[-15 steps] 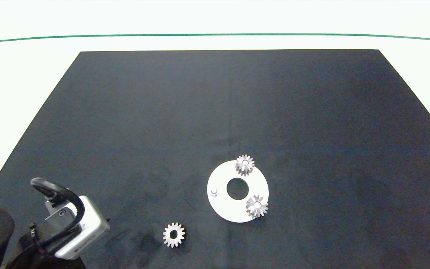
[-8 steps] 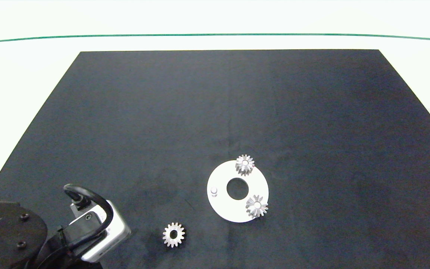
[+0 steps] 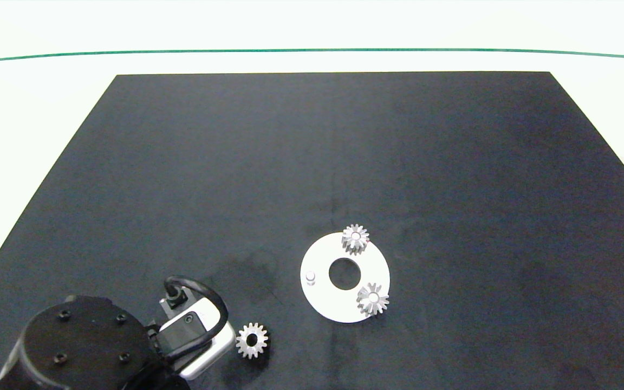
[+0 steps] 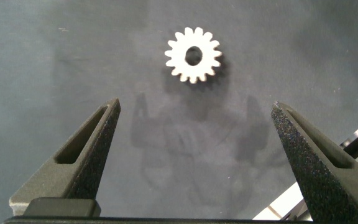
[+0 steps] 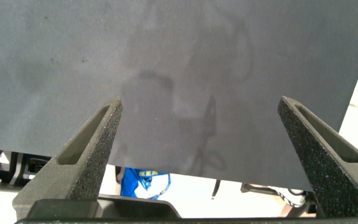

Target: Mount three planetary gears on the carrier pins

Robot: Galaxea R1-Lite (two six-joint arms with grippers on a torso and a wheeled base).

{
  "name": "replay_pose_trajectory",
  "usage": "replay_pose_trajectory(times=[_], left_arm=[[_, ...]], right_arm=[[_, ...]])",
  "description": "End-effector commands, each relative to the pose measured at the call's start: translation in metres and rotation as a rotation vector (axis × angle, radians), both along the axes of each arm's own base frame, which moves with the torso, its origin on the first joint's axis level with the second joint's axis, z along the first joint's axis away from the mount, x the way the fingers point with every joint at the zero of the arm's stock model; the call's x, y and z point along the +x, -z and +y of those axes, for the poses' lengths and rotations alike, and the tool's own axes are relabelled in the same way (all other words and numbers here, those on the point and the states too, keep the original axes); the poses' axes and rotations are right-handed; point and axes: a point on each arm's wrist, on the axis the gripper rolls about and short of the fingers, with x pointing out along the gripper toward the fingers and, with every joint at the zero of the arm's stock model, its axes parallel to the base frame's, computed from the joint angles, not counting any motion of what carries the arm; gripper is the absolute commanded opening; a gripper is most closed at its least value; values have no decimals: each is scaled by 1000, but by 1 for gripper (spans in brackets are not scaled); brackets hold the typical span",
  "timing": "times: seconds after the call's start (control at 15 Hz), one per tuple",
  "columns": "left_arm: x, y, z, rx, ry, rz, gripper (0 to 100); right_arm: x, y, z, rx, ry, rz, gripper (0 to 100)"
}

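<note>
1. A black mat covers most of the white worktop, and a thin green line runs across the worktop near the top of the head view.
2. The white carrier disc lies flat on the mat, right of centre in the lower half of the head view, its large round hole in the middle.
3. Two planetary gears are seated on carrier pins: one gear at the disc's upper edge, the other at its lower right edge.
4. The third carrier pin stands bare at the disc's left side.
5. The third planetary gear lies flat on the mat, lower left of the disc and well apart from it.
6. The left arm enters from the lower left corner of the head view; its wrist camera housing sits just left of the loose gear.
7. In the left wrist view, the left claw is spread wide and holds nothing; the loose gear lies beyond the fingertips, not between them.
8. In the right wrist view, the right claw is also spread wide and empty, above the mat's edge; this arm does not appear in the head view.
</note>
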Motion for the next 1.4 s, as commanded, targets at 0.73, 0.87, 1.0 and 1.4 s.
replay_pose_trajectory(times=[0.73,0.87,1.0,1.4], left_arm=[[11,17,-20,12,-19,-12,100],[14,20,-24,8,-22,-12,100],[19,23,-29,1,-26,-16,100],[22,28,-34,18,-25,-5,100]], right_arm=[[-4,6,-2,-5,6,0,100],[-4,5,-2,-4,8,-1,100],[-6,6,-3,-1,6,-7,100],[-8,5,-4,2,5,-16,100]])
